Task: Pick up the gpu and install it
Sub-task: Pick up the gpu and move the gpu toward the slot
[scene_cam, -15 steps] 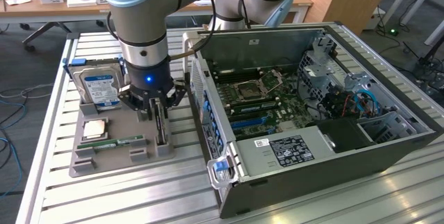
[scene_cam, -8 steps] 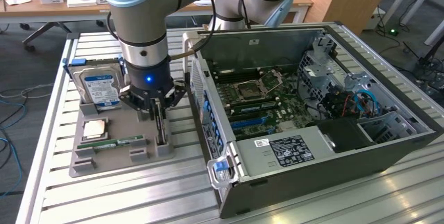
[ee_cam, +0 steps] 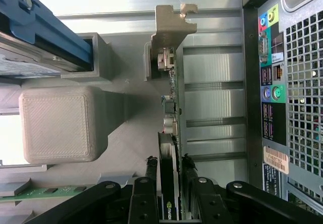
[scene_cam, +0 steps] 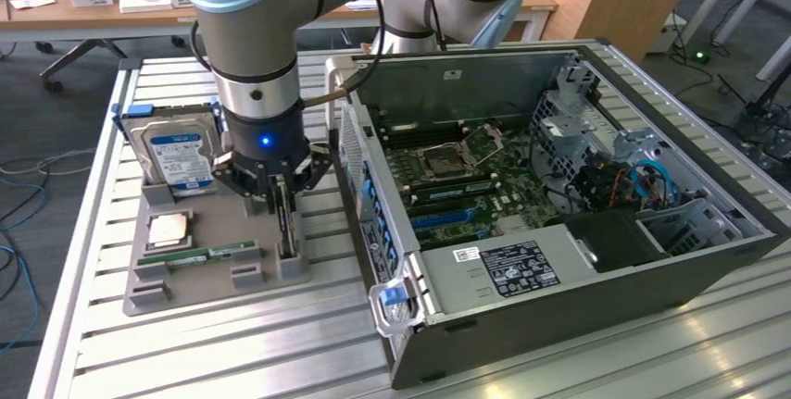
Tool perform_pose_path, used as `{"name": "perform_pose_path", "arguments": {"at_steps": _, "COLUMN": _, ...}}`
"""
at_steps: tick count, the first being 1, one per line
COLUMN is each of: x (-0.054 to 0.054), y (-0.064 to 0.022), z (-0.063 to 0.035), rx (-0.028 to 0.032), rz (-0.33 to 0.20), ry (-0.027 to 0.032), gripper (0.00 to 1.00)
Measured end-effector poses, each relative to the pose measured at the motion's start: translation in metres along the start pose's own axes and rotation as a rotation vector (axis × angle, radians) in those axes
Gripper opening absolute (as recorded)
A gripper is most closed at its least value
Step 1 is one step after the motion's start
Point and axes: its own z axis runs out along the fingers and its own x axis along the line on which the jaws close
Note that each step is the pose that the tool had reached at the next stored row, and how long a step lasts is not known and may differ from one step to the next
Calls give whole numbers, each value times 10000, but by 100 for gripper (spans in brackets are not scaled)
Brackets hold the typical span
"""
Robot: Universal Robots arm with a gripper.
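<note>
Gripper: black two-finger gripper (scene_cam: 284, 206) (ee_cam: 169, 162) pointing straight down, jaws narrowed partway, pinching the card on both faces.
Gpu: thin dark gpu (scene_cam: 288, 232) (ee_cam: 173, 113) w/ pale metal bracket, on edge in a slot of the grey plastic holder tray (scene_cam: 210, 232) (ee_cam: 131, 133).
Nearby on tray: silver hard drive w/ blue-white label (scene_cam: 177, 156), upright; square cpu chip (scene_cam: 169, 230), flat; slim green memory stick (scene_cam: 198, 257) (ee_cam: 40, 192), on edge. All apart from the gripper.
In the way: open dark pc case (scene_cam: 495, 306) (ee_cam: 298, 82), rear panel just beside tray at exterior view's right; grey tray block (ee_cam: 60, 123) on card's other side.
Surface: slatted aluminium table (scene_cam: 247, 353).
Count: 1 gpu, 1 drive, 1 chip, 1 stick, 1 tray, 1 case.
</note>
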Motion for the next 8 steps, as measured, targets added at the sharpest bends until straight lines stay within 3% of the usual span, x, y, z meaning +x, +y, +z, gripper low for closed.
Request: {"name": "perform_pose_path", "arguments": {"at_steps": 8, "x": -1, "y": 0, "z": 0, "rx": 0, "rz": 0, "ry": 0, "gripper": 33}}
